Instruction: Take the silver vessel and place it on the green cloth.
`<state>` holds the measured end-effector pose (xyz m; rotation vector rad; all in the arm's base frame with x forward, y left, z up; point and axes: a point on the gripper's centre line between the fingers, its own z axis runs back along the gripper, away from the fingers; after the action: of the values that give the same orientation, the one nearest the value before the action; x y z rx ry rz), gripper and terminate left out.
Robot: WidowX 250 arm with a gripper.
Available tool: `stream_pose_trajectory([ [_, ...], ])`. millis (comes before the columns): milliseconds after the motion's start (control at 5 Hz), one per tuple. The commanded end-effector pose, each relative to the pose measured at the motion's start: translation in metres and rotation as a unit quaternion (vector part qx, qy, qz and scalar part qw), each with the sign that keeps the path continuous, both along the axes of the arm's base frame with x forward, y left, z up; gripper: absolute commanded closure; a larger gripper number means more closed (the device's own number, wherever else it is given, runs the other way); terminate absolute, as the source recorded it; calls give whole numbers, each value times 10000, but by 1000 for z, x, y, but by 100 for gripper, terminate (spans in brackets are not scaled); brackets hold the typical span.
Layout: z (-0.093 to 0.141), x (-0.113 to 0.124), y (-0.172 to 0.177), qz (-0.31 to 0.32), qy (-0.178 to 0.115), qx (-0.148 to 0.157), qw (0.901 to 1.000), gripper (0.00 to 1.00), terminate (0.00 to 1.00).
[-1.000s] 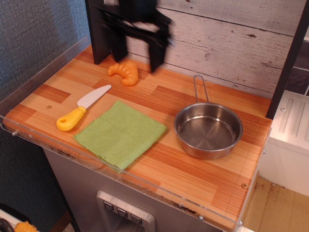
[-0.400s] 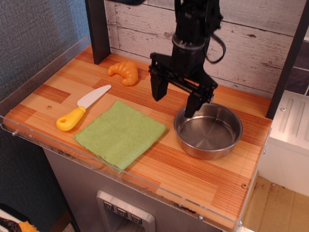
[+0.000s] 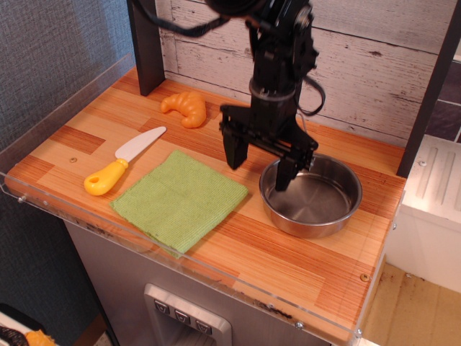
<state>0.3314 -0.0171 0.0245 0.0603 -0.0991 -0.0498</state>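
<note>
The silver vessel (image 3: 315,200) is a round shiny steel pan standing on the right part of the wooden counter. Its wire handle is mostly hidden behind the arm. The green cloth (image 3: 180,200) lies flat to the pan's left, near the front edge. My black gripper (image 3: 259,167) is open and hangs over the pan's left rim. One finger reaches inside the pan, the other stands outside it on the left, above the counter. It holds nothing.
A yellow-handled toy knife (image 3: 122,167) lies left of the cloth. An orange toy croissant (image 3: 185,108) sits at the back left. A clear plastic rim (image 3: 180,254) edges the counter. A plank wall and dark post (image 3: 146,43) stand behind.
The gripper came from the back left, over the croissant, to the pan and has dropped lower, straddling the pan's left rim. The pan and cloth have not moved.
</note>
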Motion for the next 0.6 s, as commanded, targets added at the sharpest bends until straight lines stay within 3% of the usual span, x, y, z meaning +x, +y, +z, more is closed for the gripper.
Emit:
stream_pose_trajectory([
  [0, -9, 12, -8, -133, -203, -238, 9994, 100, 0],
  [200, 1, 15, -12, -264, -355, -264, 9987, 100, 0],
  [400, 32, 21, -23, -376, -751, -538, 9950, 100, 0],
])
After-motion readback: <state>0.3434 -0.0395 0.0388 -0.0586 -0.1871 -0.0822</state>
